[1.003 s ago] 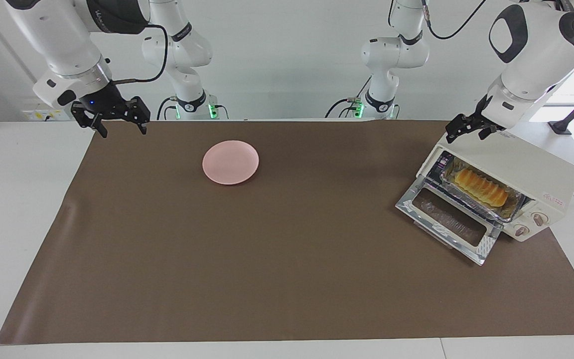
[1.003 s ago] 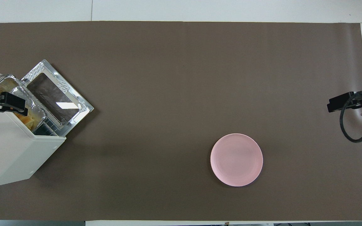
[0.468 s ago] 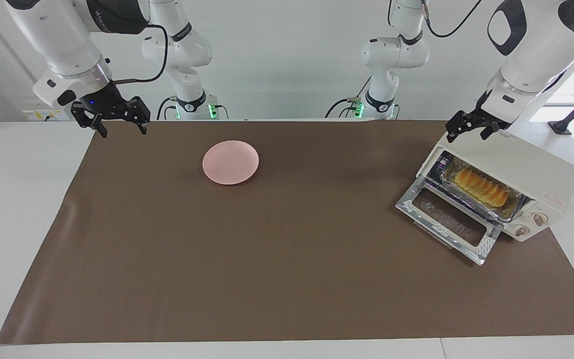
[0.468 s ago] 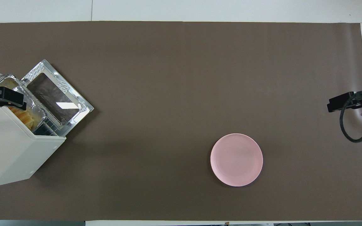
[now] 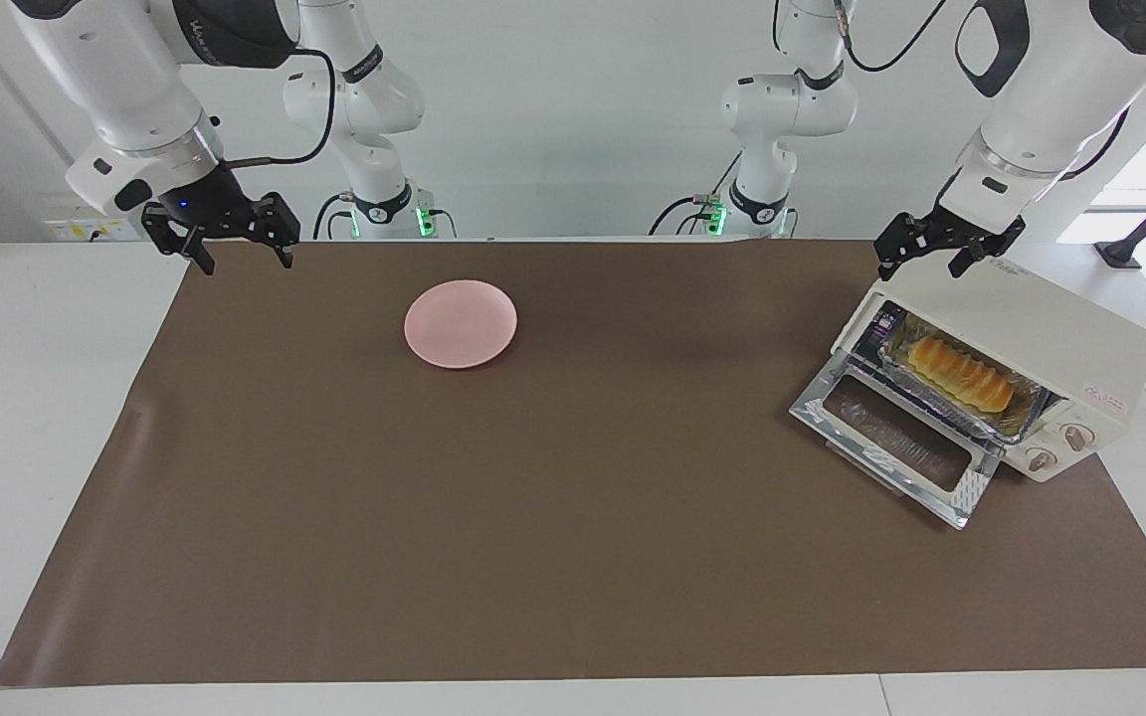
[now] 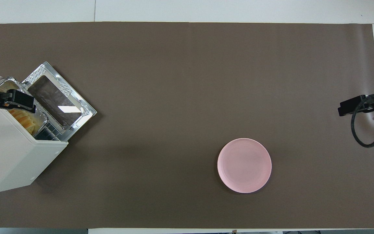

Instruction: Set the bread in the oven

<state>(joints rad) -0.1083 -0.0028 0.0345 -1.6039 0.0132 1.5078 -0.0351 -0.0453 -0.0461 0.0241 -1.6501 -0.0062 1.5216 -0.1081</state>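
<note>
The bread [image 5: 961, 373], a ridged golden loaf, lies in a crinkled foil tray [image 5: 983, 424] on the rack inside the cream-white oven [image 5: 1031, 323]. This oven stands at the left arm's end of the table with its glass door [image 5: 893, 441] dropped open. From overhead only a strip of the bread [image 6: 24, 117] shows under the oven's [image 6: 8, 159] top edge. My left gripper [image 5: 919, 267] hangs open and empty above the middle of the oven's top front edge. My right gripper [image 5: 246, 263] waits open and empty over the mat near its edge at the right arm's end.
A round pink plate [image 5: 461, 322] sits bare on the brown mat [image 5: 533, 517], toward the right arm's side and close to the robots. The open door [image 6: 60, 99] juts out onto the mat in front of the oven.
The left arm has lifted and swung a little, carrying its open gripper higher above the oven's top front edge. The bread, tray, plate and right arm have stayed put.
</note>
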